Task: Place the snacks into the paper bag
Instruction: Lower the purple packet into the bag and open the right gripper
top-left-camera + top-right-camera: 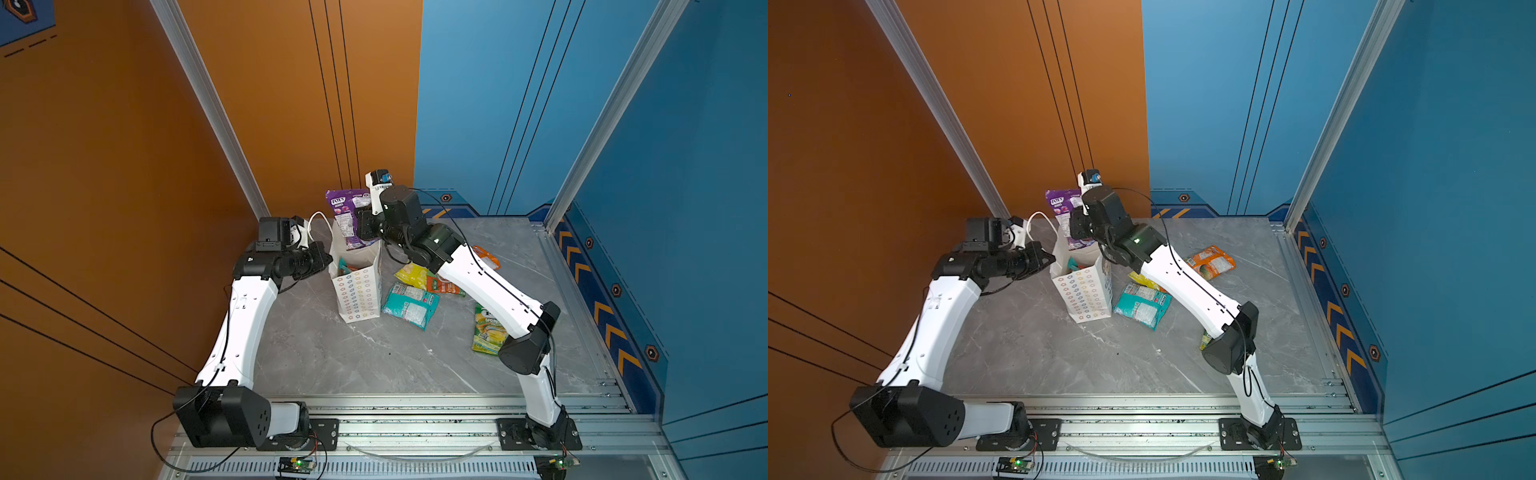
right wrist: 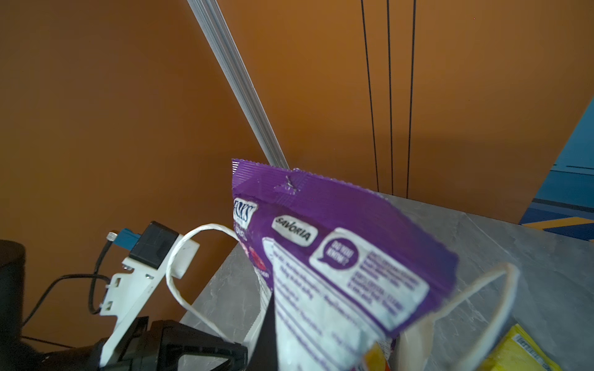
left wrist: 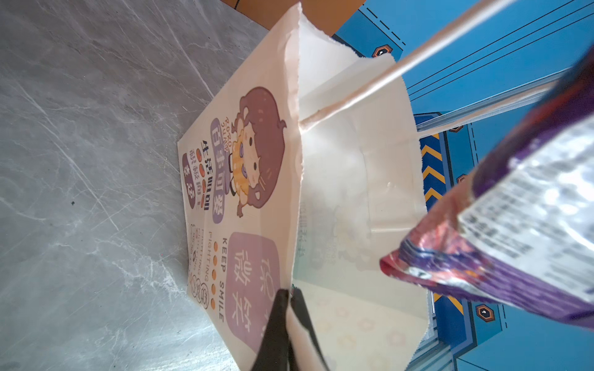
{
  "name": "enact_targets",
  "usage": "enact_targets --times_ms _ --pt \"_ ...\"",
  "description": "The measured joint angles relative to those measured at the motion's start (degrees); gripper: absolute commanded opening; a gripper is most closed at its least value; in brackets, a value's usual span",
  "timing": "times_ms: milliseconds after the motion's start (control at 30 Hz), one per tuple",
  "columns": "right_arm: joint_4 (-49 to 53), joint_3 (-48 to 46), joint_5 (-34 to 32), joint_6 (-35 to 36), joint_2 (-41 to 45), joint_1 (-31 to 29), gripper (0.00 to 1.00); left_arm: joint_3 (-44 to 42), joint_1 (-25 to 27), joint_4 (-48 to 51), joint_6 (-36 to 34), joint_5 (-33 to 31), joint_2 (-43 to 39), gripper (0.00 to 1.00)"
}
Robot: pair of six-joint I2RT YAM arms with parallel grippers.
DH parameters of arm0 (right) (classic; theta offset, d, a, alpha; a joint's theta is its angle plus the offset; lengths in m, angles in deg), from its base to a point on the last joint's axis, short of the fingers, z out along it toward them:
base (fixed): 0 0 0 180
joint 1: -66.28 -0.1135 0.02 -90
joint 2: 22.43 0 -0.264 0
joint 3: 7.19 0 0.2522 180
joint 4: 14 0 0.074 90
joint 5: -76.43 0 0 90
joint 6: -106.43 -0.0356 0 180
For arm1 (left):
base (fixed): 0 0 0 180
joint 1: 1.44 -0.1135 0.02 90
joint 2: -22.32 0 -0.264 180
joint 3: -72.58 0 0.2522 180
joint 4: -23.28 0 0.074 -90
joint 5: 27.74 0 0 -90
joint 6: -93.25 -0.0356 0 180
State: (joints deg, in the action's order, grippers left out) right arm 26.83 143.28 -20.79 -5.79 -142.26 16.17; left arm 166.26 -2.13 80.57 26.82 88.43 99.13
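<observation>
Now the right gripper [image 1: 363,232] pinches a shiny purple plastic snack packet [image 1: 347,216], seemingly light and slippery, by one edge over the tall white paper bag [image 1: 359,291], whose flimsy rim the left gripper [image 3: 288,294] clamps.

Bright even light; wrist views blur the near purple packet [image 3: 514,225]

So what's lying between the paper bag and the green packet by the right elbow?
The teal packet lies flat between bag and green packet, in a top view.
</observation>
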Motion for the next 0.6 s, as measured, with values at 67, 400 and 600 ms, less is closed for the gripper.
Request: enact_targets --times_ms 67,400,600 --pt "0.2 0.8 -1.5 0.9 -1.1 -0.2 0.00 0.0 0.0 0.0 0.0 0.0 0.0 0.00" --pt "3.3 1.0 -4.7 2.8 -4.4 -0.2 0.00 0.0 0.0 0.0 0.0 0.0 0.0 0.00" --pt "3.9 1.0 -4.0 1.7 -5.4 -0.4 0.00 0.0 0.0 0.0 0.0 0.0 0.0 0.00"
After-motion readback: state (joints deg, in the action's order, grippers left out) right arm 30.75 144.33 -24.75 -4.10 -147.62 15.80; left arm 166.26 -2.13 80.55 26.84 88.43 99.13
